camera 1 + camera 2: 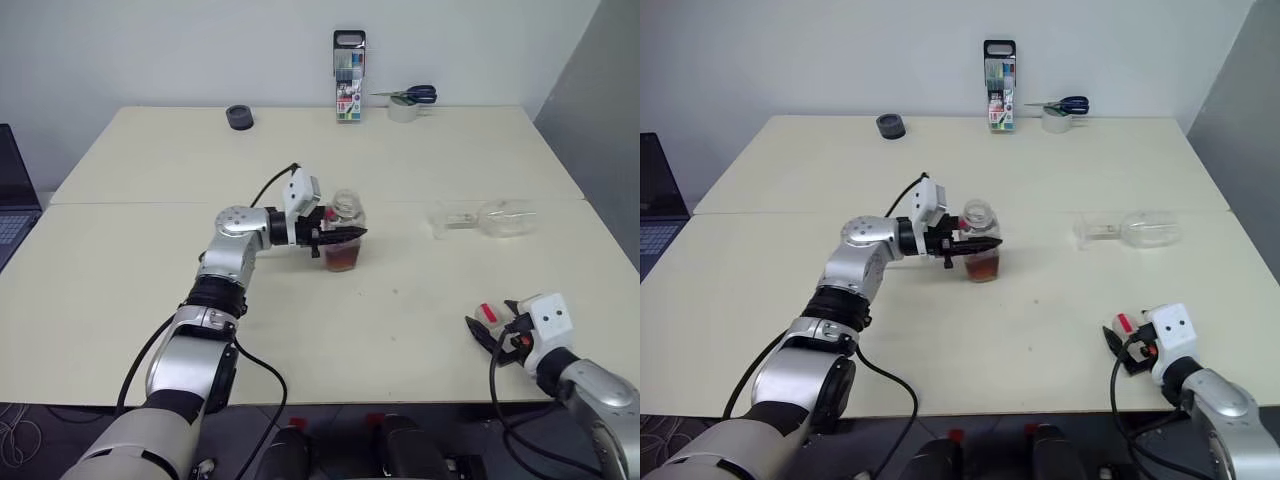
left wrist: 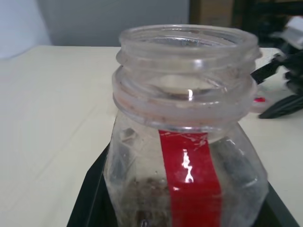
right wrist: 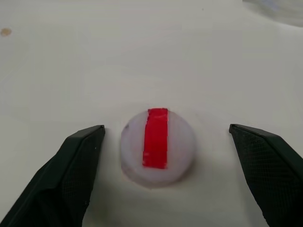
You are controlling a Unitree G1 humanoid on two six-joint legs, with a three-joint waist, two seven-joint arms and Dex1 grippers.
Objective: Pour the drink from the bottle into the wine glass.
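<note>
Uncapped bottle held at table centre; wine glass lying on its side.

The left end effector [image 1: 335, 237] is clamped on the open bottle [image 1: 345, 235], upright at frame centre with the drink [image 1: 343, 260] low inside. The right end effector [image 3: 165, 142], at lower right, stands wide apart around a white cap [image 3: 157, 146] with a red stripe on the table [image 1: 150, 180], holding nothing. The wine glass [image 1: 490, 218] lies at centre right.
</note>
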